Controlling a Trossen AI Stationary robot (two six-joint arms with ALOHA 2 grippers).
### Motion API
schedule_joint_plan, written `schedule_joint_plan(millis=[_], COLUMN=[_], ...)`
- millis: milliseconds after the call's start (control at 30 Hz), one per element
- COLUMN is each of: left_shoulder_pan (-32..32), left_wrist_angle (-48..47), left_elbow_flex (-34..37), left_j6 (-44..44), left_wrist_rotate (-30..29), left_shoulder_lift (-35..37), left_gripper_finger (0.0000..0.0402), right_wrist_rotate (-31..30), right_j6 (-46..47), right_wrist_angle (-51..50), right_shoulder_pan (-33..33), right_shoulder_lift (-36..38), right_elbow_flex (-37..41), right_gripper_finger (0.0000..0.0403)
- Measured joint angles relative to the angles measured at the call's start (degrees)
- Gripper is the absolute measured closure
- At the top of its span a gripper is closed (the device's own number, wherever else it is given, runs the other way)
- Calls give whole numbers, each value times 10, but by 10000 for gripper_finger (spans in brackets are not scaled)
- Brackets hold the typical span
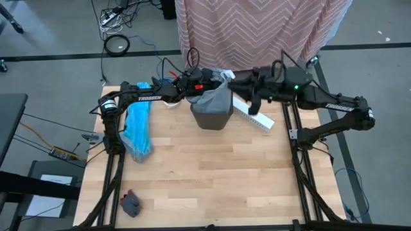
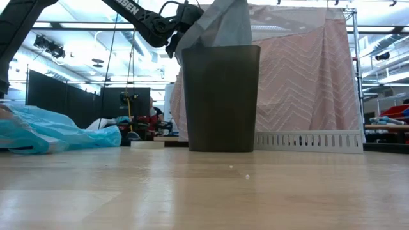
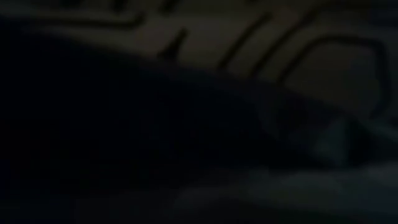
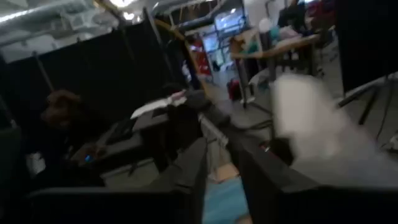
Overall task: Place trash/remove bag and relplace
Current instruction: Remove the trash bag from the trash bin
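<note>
Near the far edge of the pale wooden tabletop stands the dark grey plastic bin, the light grey crinkly plastic bag bunched above its rim. Left hand clamped shut at the bag's top beside the rim; right hand just opposite, slightly open. Best lifted straight up, slowly, to clear the rim without tearing. Left of the bin, the turquoise replacement bag. "TROSSEN" readable on both arms.
</note>
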State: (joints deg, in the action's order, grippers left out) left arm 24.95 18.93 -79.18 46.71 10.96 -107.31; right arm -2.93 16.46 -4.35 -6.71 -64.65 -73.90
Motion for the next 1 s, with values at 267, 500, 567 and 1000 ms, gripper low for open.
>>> schedule_joint_plan(millis=[267, 500, 567, 1000], left_shoulder_pan=[0, 1, 1, 1], left_wrist_angle=[0, 0, 0, 1], left_elbow_flex=[0, 0, 0, 0], left_j6=[0, 0, 0, -11], left_wrist_rotate=[0, 0, 0, 0], left_shoulder_lift=[0, 0, 0, 0], left_gripper_finger=[394, 394, 394, 394], right_wrist_rotate=[-152, -149, -148, -77], right_j6=[-21, -29, -35, 1], right_wrist_angle=[-32, 10, 35, 88], right_shoulder_pan=[33, -1, -11, -51], right_shoulder_lift=[-12, -37, -38, -64], right_elbow_flex=[0, 0, 0, 0], right_gripper_finger=[238, 230, 231, 232])
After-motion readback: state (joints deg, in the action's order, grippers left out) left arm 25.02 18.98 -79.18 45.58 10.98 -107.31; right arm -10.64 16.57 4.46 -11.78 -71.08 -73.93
